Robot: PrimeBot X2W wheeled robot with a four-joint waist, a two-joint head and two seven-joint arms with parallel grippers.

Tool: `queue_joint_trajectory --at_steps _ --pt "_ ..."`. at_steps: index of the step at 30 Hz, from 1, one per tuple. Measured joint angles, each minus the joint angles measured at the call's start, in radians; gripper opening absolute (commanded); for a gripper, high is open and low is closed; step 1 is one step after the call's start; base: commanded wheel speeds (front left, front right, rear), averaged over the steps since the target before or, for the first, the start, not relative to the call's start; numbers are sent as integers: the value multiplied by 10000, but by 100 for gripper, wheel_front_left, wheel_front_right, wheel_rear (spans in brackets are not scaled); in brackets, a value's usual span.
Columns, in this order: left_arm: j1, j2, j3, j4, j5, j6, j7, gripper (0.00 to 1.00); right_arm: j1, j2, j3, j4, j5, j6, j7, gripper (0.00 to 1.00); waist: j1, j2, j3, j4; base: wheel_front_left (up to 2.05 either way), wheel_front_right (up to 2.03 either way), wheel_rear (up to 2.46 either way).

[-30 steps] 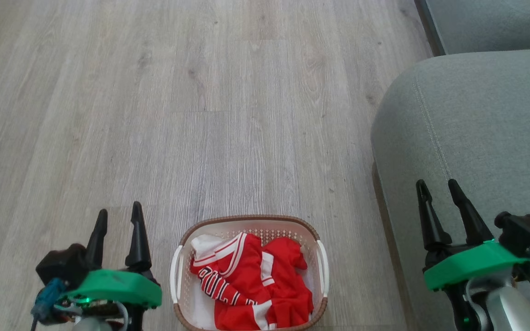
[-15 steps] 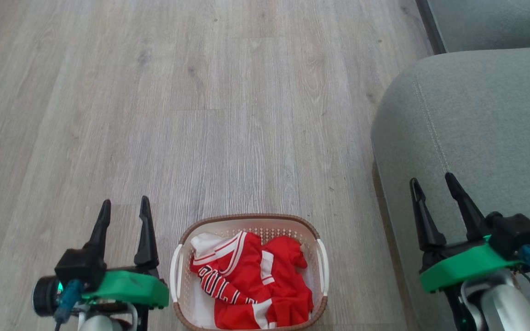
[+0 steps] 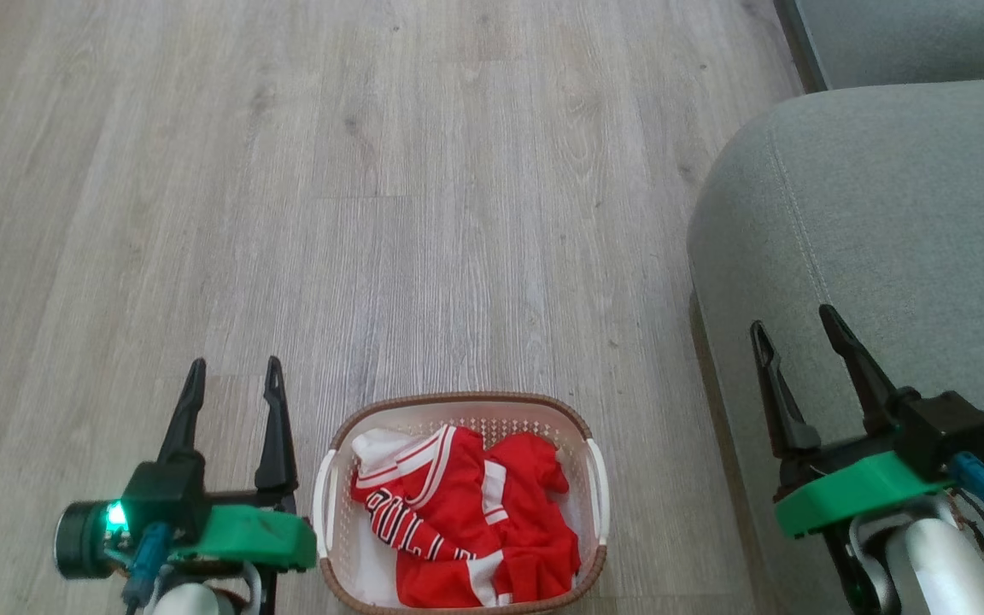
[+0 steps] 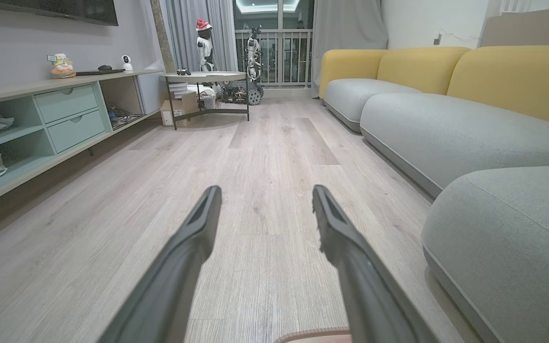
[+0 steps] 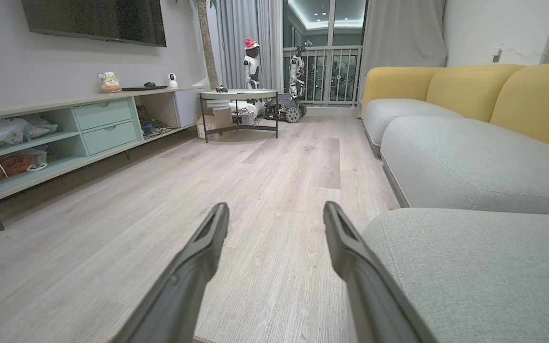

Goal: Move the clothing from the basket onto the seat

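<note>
You see the left gripper [image 3: 235, 363] and the right gripper [image 3: 790, 317] each carrying two long, black, tapering fingers [image 3: 276, 427] on a bright green shell [image 3: 851, 500]. Beside each shell sits a black camera block [image 3: 940, 427] with a blue cable plug [image 3: 975, 483], above a silvery forearm [image 3: 945, 564]. A small green light [image 3: 116, 514] glows on the left one's block.

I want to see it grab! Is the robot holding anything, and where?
Nothing. The left hand and right hand are both open and empty; the clothes lie in the basket.
</note>
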Motion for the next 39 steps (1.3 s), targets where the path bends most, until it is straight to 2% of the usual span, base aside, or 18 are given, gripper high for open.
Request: queue_joint_trajectory --at_steps 18,39 --pt "-6 4 -56 54 -13 36 0 100 -19 -12 0 178 201 0 0 100 0 0 273 -109 0 0 0" --pt "-803 6 -366 522 -117 207 -2 100 -1001 -307 27 236 662 0 0 100 0 0 1691 -266 0 0 0"
